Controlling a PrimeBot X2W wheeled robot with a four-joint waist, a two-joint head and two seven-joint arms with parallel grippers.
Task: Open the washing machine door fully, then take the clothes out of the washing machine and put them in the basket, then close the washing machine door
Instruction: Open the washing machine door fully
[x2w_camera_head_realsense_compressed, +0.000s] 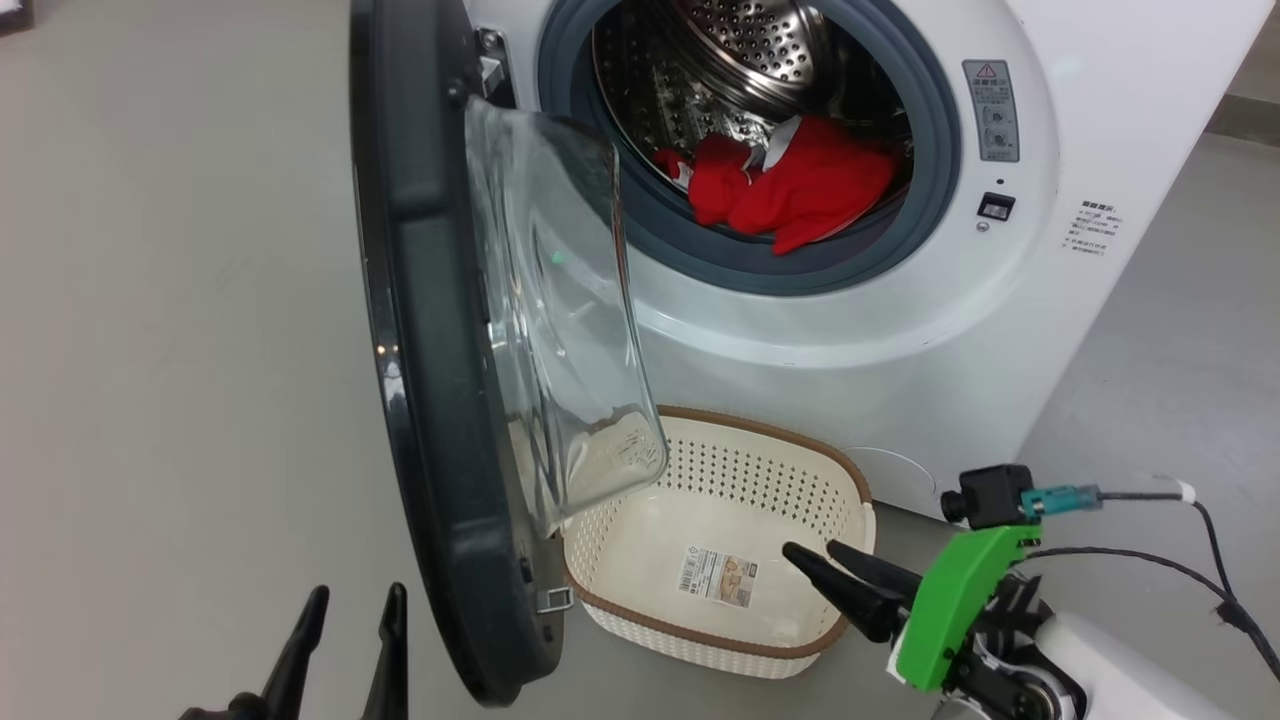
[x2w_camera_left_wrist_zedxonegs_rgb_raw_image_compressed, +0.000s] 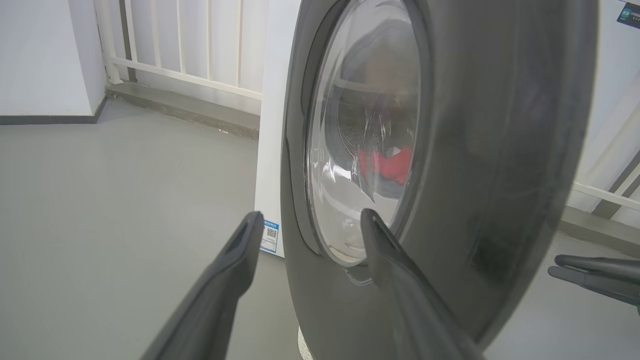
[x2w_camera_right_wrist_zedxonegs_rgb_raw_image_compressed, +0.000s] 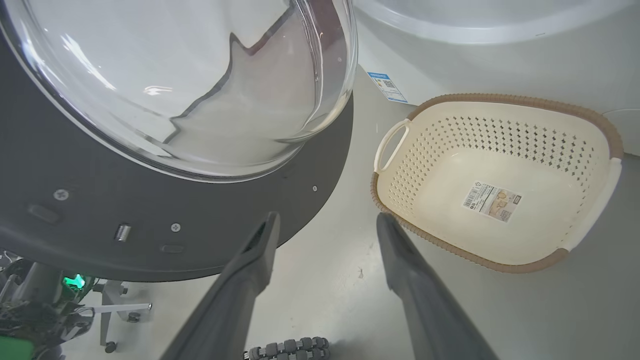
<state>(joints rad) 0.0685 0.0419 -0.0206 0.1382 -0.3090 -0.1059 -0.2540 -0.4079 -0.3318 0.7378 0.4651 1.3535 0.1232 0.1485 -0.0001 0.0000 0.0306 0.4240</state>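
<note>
**Door wide, red laundry in the drum, both grippers free**

The washing machine door (x2w_camera_head_realsense_compressed: 440, 400) stands swung open, edge-on in the head view, its clear glass window (x2w_camera_head_realsense_compressed: 560, 320) bulging towards the washing machine (x2w_camera_head_realsense_compressed: 900, 330). Inside, the clothes (x2w_camera_head_realsense_compressed: 790, 185) lie in a bright red heap at the front of the steel drum (x2w_camera_head_realsense_compressed: 740, 50), spilling onto the lower curve of the grey gasket (x2w_camera_head_realsense_compressed: 930, 150).

The basket (x2w_camera_head_realsense_compressed: 740, 470) sits on the grey floor (x2w_camera_head_realsense_compressed: 150, 400) right in front of the machine, below the opening; a label sticker (x2w_camera_head_realsense_compressed: 717, 575) shows on its bottom, and the door's window overlaps its left end in the head view.

The left gripper (x2w_camera_head_realsense_compressed: 355, 600) waits low on the door's outer side, fingers spread with nothing between them; whether one finger touches the black rim, I cannot tell. The right gripper (x2w_camera_head_realsense_compressed: 812, 547) hangs by the basket's near right corner, fingers parted and holding nothing; in its wrist view they point at the floor between door and basket.
</note>
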